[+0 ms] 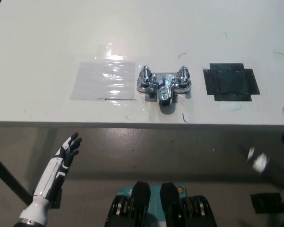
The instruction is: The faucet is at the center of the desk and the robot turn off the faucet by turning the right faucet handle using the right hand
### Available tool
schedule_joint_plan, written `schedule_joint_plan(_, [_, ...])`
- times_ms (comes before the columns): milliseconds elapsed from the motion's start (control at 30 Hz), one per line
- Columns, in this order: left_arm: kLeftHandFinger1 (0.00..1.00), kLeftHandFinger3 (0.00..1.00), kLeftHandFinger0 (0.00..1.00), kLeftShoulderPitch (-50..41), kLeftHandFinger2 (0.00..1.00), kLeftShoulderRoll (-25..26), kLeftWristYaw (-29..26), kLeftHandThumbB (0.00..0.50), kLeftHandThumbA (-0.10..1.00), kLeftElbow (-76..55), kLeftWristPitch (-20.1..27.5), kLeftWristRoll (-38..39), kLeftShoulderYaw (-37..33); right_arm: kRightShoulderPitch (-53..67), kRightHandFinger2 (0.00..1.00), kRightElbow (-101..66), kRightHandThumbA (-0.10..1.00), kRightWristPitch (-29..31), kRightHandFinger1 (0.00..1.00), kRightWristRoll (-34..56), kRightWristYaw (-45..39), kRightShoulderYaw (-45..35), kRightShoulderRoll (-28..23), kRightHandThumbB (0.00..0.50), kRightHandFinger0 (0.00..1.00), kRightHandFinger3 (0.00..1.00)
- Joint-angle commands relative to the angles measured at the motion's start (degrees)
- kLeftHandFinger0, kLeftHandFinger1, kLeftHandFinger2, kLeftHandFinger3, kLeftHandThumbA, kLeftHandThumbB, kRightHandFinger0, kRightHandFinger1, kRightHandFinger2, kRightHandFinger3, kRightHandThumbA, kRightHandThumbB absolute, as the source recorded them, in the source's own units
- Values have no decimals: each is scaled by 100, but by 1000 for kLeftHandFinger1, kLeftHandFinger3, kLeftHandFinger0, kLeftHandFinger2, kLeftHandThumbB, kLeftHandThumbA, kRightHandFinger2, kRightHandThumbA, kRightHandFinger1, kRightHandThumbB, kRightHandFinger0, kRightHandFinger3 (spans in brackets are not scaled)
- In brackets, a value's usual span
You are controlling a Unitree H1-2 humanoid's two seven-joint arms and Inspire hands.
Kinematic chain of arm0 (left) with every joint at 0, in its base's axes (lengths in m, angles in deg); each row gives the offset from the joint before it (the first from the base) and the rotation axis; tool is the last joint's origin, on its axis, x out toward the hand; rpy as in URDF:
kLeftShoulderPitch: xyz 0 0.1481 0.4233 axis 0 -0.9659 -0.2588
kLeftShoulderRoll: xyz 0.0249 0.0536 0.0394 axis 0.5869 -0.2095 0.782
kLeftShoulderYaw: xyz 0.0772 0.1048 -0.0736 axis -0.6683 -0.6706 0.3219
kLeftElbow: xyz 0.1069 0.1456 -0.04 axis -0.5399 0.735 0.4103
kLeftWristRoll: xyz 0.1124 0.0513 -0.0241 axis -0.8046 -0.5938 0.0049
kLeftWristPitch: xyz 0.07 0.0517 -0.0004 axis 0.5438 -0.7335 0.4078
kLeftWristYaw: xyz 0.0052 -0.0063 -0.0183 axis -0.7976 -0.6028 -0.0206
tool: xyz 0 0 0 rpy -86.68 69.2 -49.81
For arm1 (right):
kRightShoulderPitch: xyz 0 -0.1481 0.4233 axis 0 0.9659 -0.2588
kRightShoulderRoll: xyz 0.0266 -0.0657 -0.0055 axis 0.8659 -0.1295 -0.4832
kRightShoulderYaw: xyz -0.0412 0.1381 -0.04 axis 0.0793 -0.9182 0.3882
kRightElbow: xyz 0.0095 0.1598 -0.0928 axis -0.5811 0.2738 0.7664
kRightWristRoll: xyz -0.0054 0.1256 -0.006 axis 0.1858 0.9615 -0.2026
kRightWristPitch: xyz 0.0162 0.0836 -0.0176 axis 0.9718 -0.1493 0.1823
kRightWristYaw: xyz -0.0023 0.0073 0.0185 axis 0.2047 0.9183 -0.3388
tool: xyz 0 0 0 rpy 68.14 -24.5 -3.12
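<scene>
From my station I see the chrome faucet (164, 86) near the middle of the white desk (132, 28), close to the desk's front edge. Its long axis runs from 9 o'clock to 3 o'clock, with the left faucet handle (145, 75) at one end and the right faucet handle (183, 74) at the other end. The spout (164, 93) points to 6 o'clock, toward the robot. At 9 o'clock from the faucet lies a clear shiny patch of tape (104, 79), and at 3 o'clock a dark square patch (230, 82), apart from the faucet.

The black right hand (274, 161) is only a blurred shape at the right edge of the head view, below the desk edge and well apart from the faucet; I cannot tell how its fingers stand. The white left hand (61, 161) rests at 7 o'clock, below the desk, with fingers straight and spread, holding nothing.
</scene>
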Motion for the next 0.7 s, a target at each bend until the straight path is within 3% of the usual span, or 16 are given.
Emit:
schedule_joint_plan(0, [1000,1000,1000,-55,1000,72,68,400,1000,-148,255,100,18,92,1000,356,1000,695,1000,-12,-510,187,19,236,1000,1000])
schedule_joint_plan(100, [1000,1000,1000,-42,1000,58,69,413,1000,-124,289,112,15,214,1000,846,1000,794,1000,-82,-516,201,147,247,1000,1000])
schedule_joint_plan(167, [1000,1000,1000,-64,1000,91,78,427,1000,-189,200,82,19,221,1000,1209,1000,794,1000,-133,-550,224,212,224,1000,1000])
schedule_joint_plan(267, [1000,1000,1000,-85,1000,71,81,421,1000,-185,227,118,18,236,1000,1485,1000,794,1000,-84,-631,203,254,288,1000,1000])
schedule_joint_plan(533, [1000,1000,1000,-87,1000,94,69,436,1000,-189,162,120,58,17,1000,2077,1000,794,1000,21,-781,83,366,254,1000,1000])
schedule_joint_plan(667, [1000,1000,1000,0,1000,91,93,419,1000,-84,199,182,62,-132,1000,2266,1000,794,1000,29,-788,18,421,260,1000,1000])
